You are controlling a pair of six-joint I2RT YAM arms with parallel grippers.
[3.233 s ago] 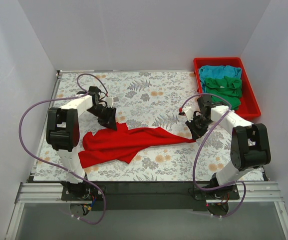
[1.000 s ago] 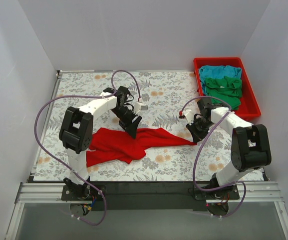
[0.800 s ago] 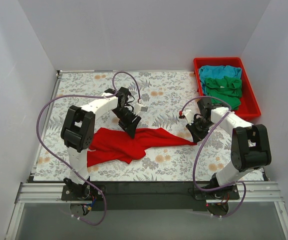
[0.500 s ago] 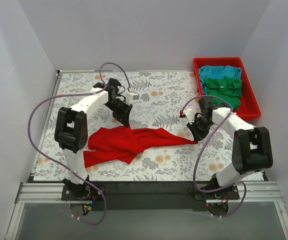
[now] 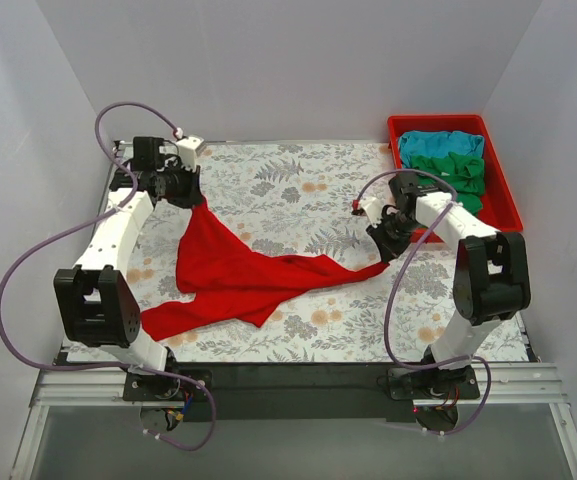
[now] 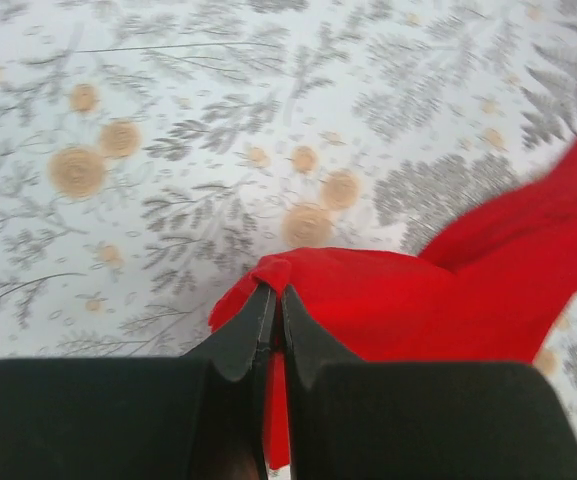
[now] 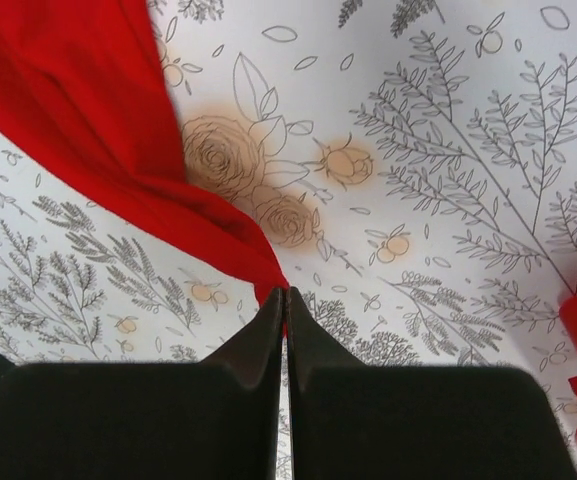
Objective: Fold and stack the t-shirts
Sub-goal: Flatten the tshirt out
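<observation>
The red t-shirt (image 5: 238,275) lies stretched and crumpled across the floral table. My left gripper (image 5: 196,197) is shut on one corner of it at the far left and holds that corner lifted; the pinched cloth shows in the left wrist view (image 6: 298,268) at my left gripper (image 6: 272,292). My right gripper (image 5: 386,258) is shut on the shirt's right tip, seen in the right wrist view (image 7: 118,130) at my right gripper (image 7: 285,294). The dark green t-shirt (image 5: 450,175) and the turquoise t-shirt (image 5: 438,143) lie crumpled in the red tray (image 5: 504,205).
The red plastic tray stands at the back right corner of the table. White walls enclose the table on the left, back and right. Purple cables loop from both arms.
My left gripper has moved from the table's middle to the far left, pulling a corner of the red shirt with it and spreading the cloth. My right gripper has stayed holding the right tip.
</observation>
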